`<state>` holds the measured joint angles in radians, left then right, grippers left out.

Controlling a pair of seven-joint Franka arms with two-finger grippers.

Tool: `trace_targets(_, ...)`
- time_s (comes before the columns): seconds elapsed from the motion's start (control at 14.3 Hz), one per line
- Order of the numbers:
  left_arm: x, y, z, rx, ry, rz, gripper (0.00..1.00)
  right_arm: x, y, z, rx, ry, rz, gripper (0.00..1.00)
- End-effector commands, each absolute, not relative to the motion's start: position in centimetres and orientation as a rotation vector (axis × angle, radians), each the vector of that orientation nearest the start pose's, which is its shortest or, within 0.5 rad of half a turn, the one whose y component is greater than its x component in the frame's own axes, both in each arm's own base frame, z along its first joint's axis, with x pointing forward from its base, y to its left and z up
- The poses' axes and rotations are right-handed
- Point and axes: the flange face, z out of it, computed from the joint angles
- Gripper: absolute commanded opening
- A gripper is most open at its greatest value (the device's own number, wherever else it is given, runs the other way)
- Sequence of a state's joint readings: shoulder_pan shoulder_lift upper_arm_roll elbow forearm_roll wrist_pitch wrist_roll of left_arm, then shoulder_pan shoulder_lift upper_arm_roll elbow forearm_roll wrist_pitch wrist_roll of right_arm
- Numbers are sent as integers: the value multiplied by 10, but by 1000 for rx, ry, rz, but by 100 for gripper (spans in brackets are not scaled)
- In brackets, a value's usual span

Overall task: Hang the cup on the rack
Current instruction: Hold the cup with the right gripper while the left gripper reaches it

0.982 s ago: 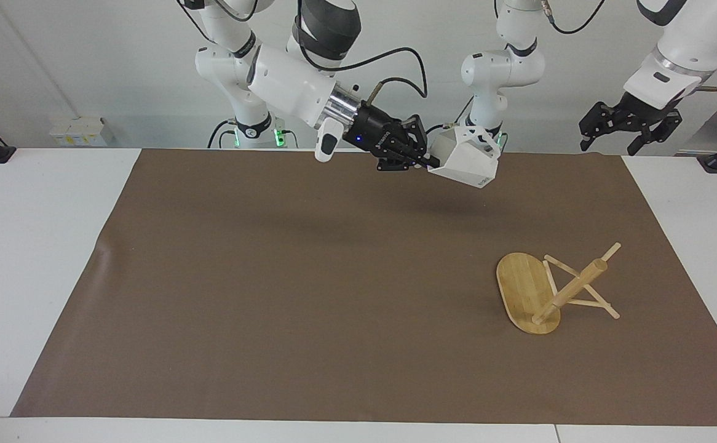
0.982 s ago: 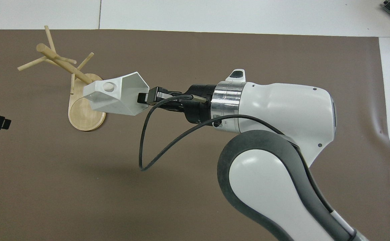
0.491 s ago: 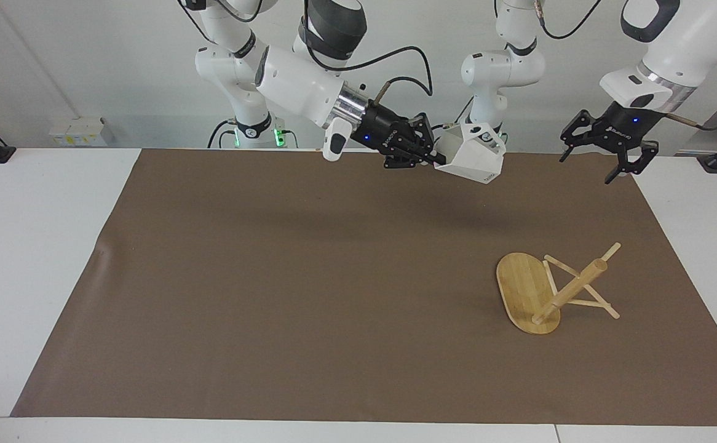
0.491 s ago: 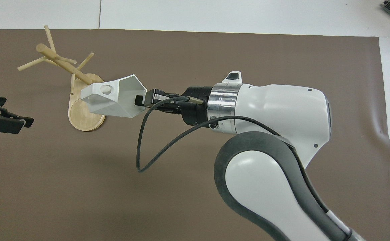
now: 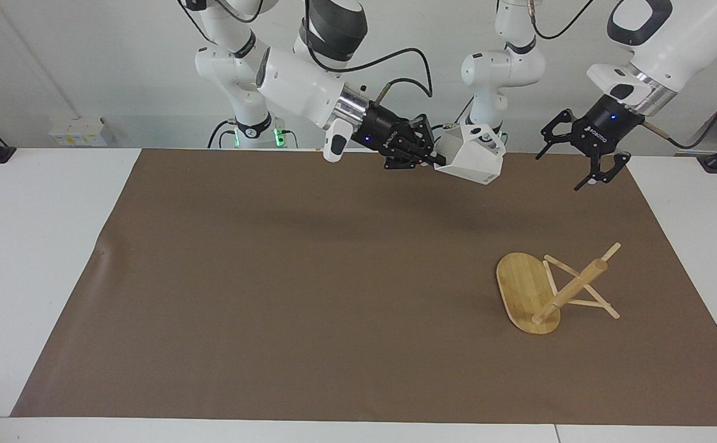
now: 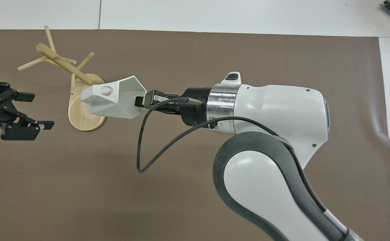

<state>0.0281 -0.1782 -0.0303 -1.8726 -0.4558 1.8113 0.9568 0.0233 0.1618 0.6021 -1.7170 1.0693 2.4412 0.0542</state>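
Observation:
The white faceted cup [image 5: 472, 160] [image 6: 113, 98] hangs tilted in the air, its handle with a round hole turned upward. My right gripper [image 5: 435, 161] [image 6: 141, 99] is shut on its rim, over the middle of the mat. The bamboo rack [image 5: 570, 289] [image 6: 64, 65] stands on its oval base [image 5: 521, 289] [image 6: 84, 118] toward the left arm's end of the table, pegs bare. From overhead the cup overlaps the base, but the facing view shows it well apart from the rack. My left gripper [image 5: 586, 171] [image 6: 34, 112] hangs open and holds nothing, over the mat beside the rack.
A brown mat [image 5: 309, 295] covers most of the white table [image 5: 32, 246]. A black cable [image 6: 148, 147] loops down from the right wrist. Nothing else lies on the mat.
The left arm has swung in from the table's end and come down over the mat, its gripper open throughout. The right gripper with the cup has shifted only slightly toward the rack.

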Motion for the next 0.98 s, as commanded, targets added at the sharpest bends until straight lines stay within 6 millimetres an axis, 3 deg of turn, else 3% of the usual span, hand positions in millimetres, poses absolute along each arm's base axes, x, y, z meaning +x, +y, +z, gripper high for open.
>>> trace_targets(0.0, 498, -53, 596, -3086, 1549, -664, 100, 539, 362, 569, -2054, 138, -157, 0)
trace_targets(0.21, 502, -72, 598, -3000, 1628, -732, 100, 539, 362, 568, -2055, 140, -155, 0)
trace_targets(0.49, 507, -76, 600, -2969, 1686, -819, 100, 538, 363, 566, -2096, 107, -172, 0)
trace_targets(0.77, 519, -81, 588, -2962, 1738, -886, 100, 538, 363, 567, -2099, 115, -165, 0)
trace_targets(0.91, 519, -92, 588, -2946, 1764, -895, 100, 538, 363, 567, -2099, 115, -165, 0)
